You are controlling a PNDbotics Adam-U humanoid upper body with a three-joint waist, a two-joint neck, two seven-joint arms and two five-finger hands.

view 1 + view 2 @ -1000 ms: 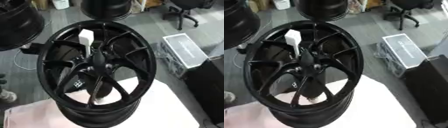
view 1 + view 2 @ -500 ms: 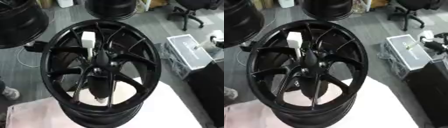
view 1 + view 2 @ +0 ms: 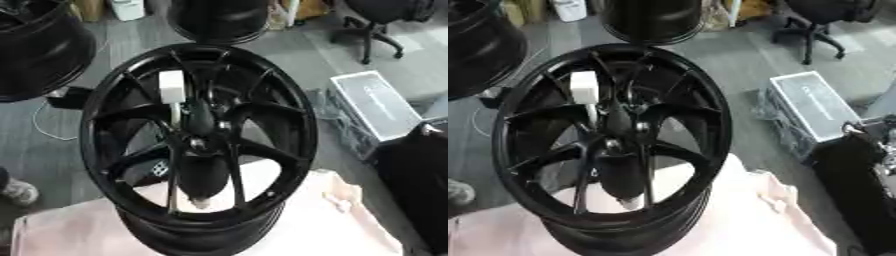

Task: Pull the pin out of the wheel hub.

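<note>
Left eye view, read L to R. A spare black wheel point(image 3: 35, 45) is seen far left on the floor, parked out of the way. At centre, the wheel hub point(image 3: 199, 145) is laid flat, face up, on a pale pink cloth point(image 3: 332, 220), prob. so the rim is cushioned and the face is turned to the head camera. The pin point(image 3: 172, 92) is seated in the hub just above-left of centre, with its white block head left proud of the spokes, presumably as the part to be gripped. It is judged not yet pulled.

A second spare wheel point(image 3: 219, 20) is set far behind. A silver case point(image 3: 381, 107) lies on the floor to the right, with an office chair point(image 3: 376, 25) beyond it.

Count: wheels x3 (1 worked, 2 spare), pin x1, case x1, chair x1.

The right hand is shown at the right edge of the right eye view, but finger state can't be told. A dark bulk point(image 3: 868, 190) at the right edge can't be identified.
</note>
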